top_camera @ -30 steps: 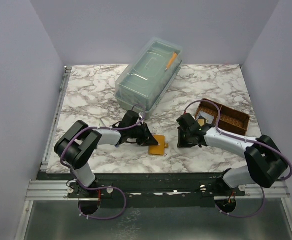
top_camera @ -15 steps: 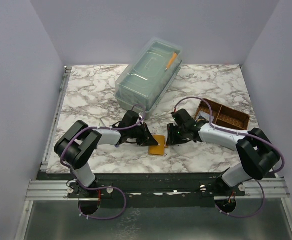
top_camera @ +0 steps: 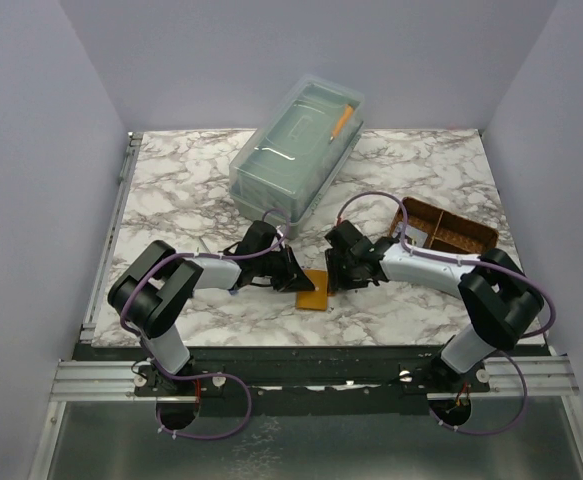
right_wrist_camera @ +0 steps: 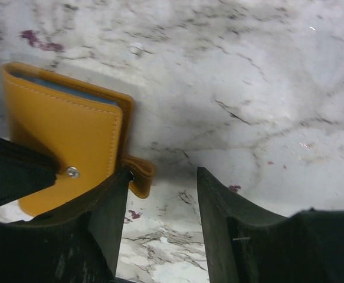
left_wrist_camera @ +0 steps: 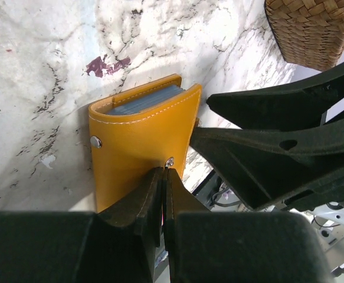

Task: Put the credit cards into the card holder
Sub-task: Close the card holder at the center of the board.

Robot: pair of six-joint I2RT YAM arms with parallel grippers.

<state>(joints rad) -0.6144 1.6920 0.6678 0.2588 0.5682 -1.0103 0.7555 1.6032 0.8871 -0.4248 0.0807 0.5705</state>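
Observation:
The orange-tan card holder (top_camera: 314, 291) lies on the marble between the two grippers. In the left wrist view the card holder (left_wrist_camera: 136, 141) shows grey-blue card edges (left_wrist_camera: 147, 99) in its open end. My left gripper (left_wrist_camera: 164, 171) is shut on the holder's front cover by the snap stud. My right gripper (right_wrist_camera: 163, 177) is open just right of the holder (right_wrist_camera: 65, 135). Its left finger (right_wrist_camera: 110, 206) touches the snap tab (right_wrist_camera: 141, 175). From above, the left gripper (top_camera: 296, 276) and right gripper (top_camera: 335, 272) flank the holder. No loose card shows clearly.
A brown woven divided tray (top_camera: 461, 236) stands at the right, with something pale in its near-left compartment; its corner shows in the left wrist view (left_wrist_camera: 313, 29). A clear lidded plastic box (top_camera: 296, 150) with an orange item inside sits at the back.
My right gripper has moved left from beside the woven tray to the card holder's right edge. The left gripper and the holder have stayed put.

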